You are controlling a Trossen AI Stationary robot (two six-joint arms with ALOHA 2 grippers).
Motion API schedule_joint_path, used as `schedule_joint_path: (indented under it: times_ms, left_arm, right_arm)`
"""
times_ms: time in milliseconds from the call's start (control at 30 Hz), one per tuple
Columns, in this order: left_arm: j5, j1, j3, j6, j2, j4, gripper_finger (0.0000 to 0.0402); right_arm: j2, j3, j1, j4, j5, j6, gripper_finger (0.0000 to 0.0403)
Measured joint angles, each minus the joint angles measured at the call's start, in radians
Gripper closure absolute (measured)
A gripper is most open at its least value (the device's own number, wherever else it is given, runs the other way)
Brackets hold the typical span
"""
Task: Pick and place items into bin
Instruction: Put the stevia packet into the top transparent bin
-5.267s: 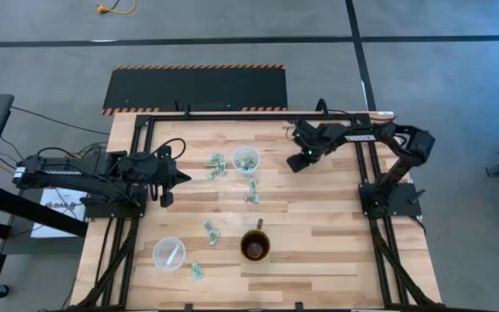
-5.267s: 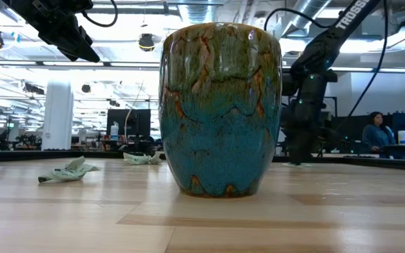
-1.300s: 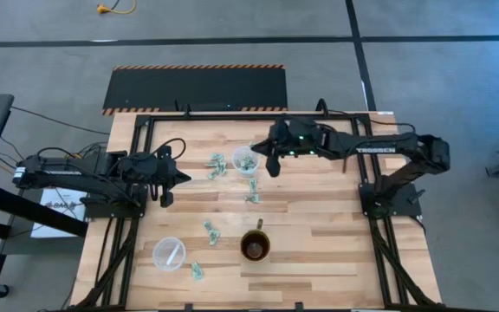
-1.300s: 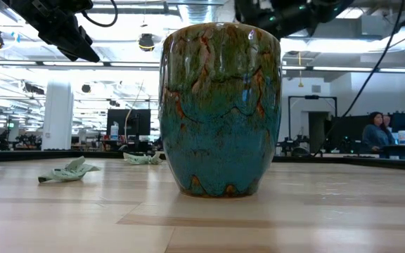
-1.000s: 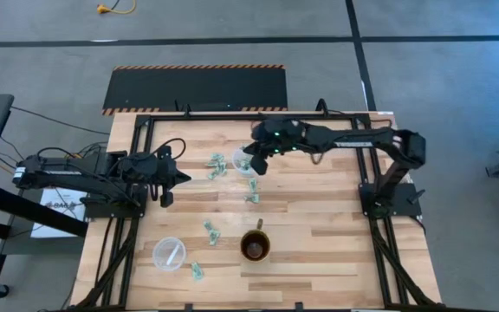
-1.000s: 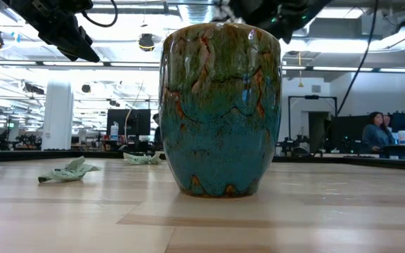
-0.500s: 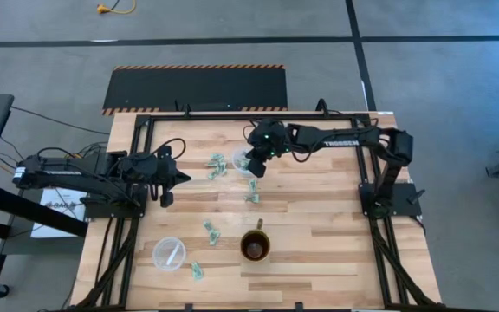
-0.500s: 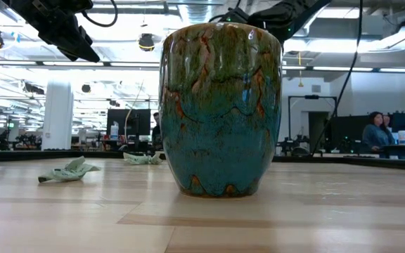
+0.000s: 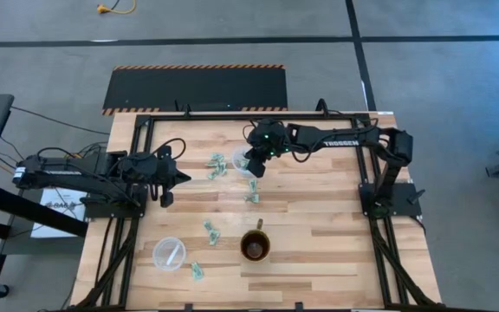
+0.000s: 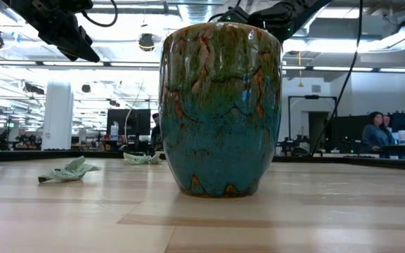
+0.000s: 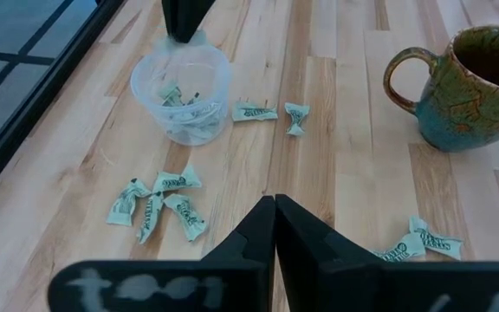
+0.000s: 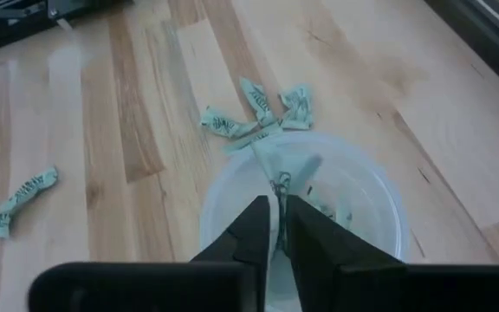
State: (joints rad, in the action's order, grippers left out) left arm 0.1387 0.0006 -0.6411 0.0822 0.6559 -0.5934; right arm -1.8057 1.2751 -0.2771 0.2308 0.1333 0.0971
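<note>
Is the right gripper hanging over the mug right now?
No, the right gripper hangs over the clear plastic cup, while the mug stands apart nearer the table's front.

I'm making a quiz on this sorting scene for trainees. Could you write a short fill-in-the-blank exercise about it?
1. The right gripper hangs over the clear round plastic ____.
2. Several crumpled green-and-white wrappers lie on the ____ table.
3. The glazed brown-and-teal mug stands ____.
4. The left gripper has its fingers ____.

Missing words: cup; wooden; upright; shut
</note>
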Motion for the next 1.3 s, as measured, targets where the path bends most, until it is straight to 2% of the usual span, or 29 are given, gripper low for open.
schedule_joint_path:
  times_ms: [200, 400, 800, 1067, 1167, 1300]
  left_arm:
    - [0.0, 0.0, 0.0, 0.0, 0.0, 0.0, 0.0401]
    - [0.0, 0.0, 0.0, 0.0, 0.0, 0.0, 0.0401]
    - [0.0, 0.0, 0.0, 0.0, 0.0, 0.0, 0.0401]
    - [0.0, 0.0, 0.0, 0.0, 0.0, 0.0, 0.0401]
    - [0.0, 0.0, 0.0, 0.0, 0.0, 0.0, 0.0401]
    - [0.0, 0.0, 0.0, 0.0, 0.0, 0.0, 0.0401]
  right_arm:
    - [0.0, 0.0, 0.0, 0.0, 0.0, 0.0, 0.0329]
    - [0.0, 0.0, 0.006, 0.024, 0.0, -0.044, 0.032]
    - [0.021, -0.002, 0.109, 0.286, -0.003, -0.098, 0.0321]
    - [0.039, -0.003, 0.206, 0.437, -0.153, -0.073, 0.0321]
    - [0.074, -0.065, 0.223, 0.437, -0.162, -0.049, 0.0321]
    - [0.154, -0.214, 0.231, 0.303, -0.162, 0.005, 0.0321]
